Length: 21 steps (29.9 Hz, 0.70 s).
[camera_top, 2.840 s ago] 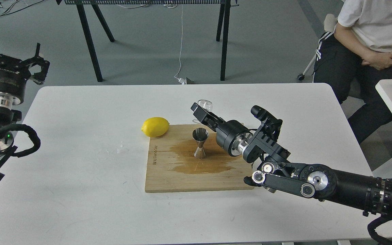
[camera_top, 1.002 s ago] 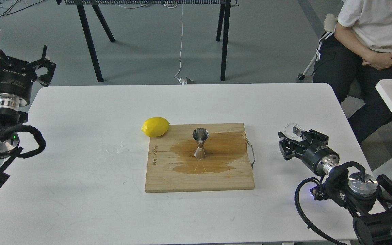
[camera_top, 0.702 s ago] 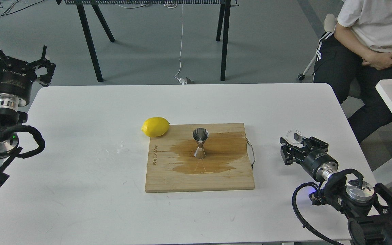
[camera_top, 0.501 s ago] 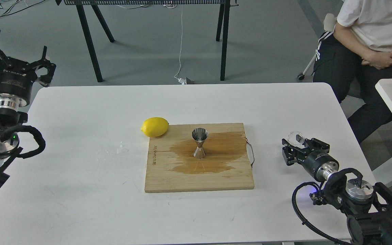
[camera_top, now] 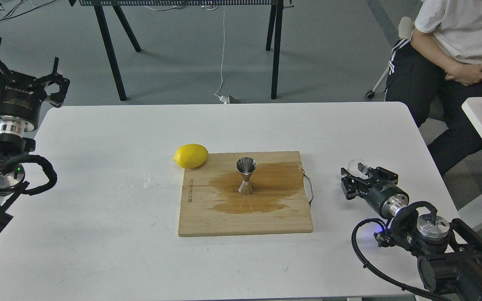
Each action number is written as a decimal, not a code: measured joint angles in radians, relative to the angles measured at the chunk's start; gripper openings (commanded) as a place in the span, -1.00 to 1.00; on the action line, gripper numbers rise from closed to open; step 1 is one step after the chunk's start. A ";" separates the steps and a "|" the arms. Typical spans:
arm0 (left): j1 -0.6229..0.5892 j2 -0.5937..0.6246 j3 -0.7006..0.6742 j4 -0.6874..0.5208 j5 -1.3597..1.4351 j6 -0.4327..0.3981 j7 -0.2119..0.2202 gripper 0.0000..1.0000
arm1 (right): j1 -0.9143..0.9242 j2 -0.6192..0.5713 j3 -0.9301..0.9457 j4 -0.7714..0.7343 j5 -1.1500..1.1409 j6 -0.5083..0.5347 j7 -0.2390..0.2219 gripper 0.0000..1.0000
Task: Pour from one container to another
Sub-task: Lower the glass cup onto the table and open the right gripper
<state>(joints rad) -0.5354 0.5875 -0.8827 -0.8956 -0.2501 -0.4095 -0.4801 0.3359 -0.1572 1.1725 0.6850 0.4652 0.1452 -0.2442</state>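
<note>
Since the earliest frame the right arm has swung away from the cutting board and back to the right side of the table, carrying the clear cup with it; over the last second it has drifted only slightly leftward. The right gripper [camera_top: 360, 179] now hovers low over the white table [camera_top: 98, 234], close to the robot, and its fingers close on the clear cup [camera_top: 357, 166], which sits at the far tip of the gripper with its round rim showing just beyond the black fingers. To the left of this gripper, a short gap away, lies the wooden cutting board [camera_top: 207, 217], its metal handle loop [camera_top: 308, 188] on the edge nearest the gripper. A brown wet stain [camera_top: 266, 188] spreads across the board's middle. The steel jigger [camera_top: 246, 175] stands upright in that stain, well apart from the cup and to the gripper's left. Further left, at the board's far left corner and touching its edge, rests a lemon [camera_top: 191, 155]. Small wet drops [camera_top: 150, 183] mark the table left of the board. Much further away, past the table's left edge, the left gripper [camera_top: 21, 71] points upward with its fingers spread apart, holding nothing. Beyond the right gripper, off the table's far right corner, a seated person [camera_top: 450, 50] has hands folded.
</note>
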 measured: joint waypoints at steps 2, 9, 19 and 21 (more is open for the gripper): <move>0.000 0.000 -0.001 0.000 0.000 0.000 0.000 1.00 | 0.000 0.004 0.000 -0.011 -0.002 0.001 0.000 -0.09; 0.003 0.000 -0.001 0.000 0.000 0.001 0.000 1.00 | 0.000 0.005 -0.002 -0.024 -0.006 0.004 0.000 0.07; 0.005 0.000 -0.001 0.000 0.000 0.000 0.000 1.00 | -0.001 0.005 -0.033 -0.024 -0.007 0.055 0.006 0.21; 0.006 0.000 -0.001 0.000 0.000 0.000 0.000 1.00 | -0.001 0.005 -0.038 -0.024 -0.007 0.057 0.009 0.31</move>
<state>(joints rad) -0.5296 0.5875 -0.8832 -0.8955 -0.2500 -0.4095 -0.4801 0.3346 -0.1518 1.1349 0.6614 0.4579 0.2020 -0.2354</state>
